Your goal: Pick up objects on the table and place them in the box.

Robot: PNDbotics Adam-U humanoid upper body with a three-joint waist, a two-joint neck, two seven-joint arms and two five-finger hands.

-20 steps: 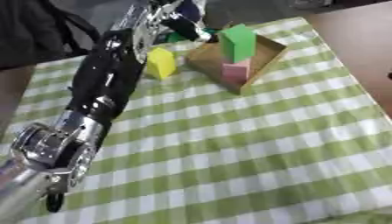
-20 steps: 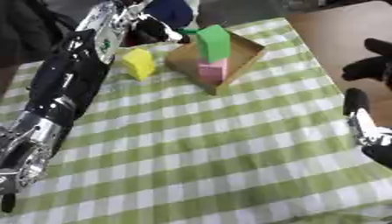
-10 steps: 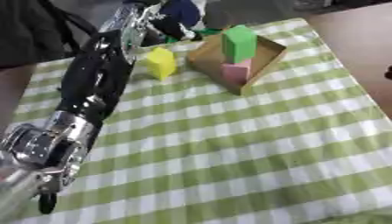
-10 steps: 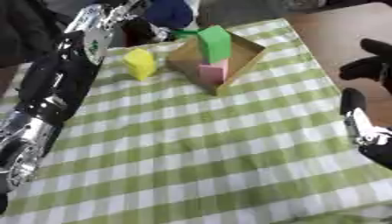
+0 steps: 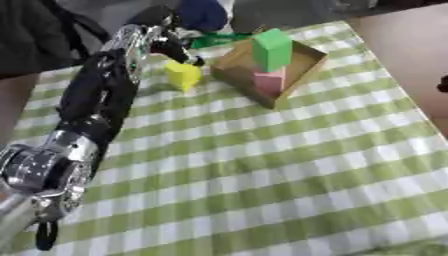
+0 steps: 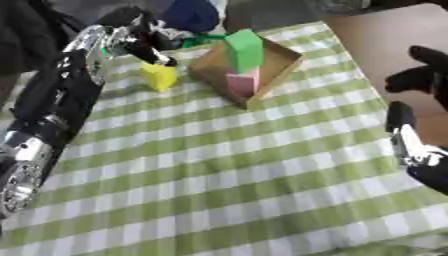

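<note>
Left eye view, left hand fingers curled, empty, above yellow block, beside cardboard box.

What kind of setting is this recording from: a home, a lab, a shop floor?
Probably a demo or lab tabletop dressed like a home: a green checked tablecloth covers the table, with toy-like blocks, a yellow block and a green block, and a small cardboard box.

Green-and-white checked tablecloth, brown box holding green block on pink block, yellow block left.
</note>
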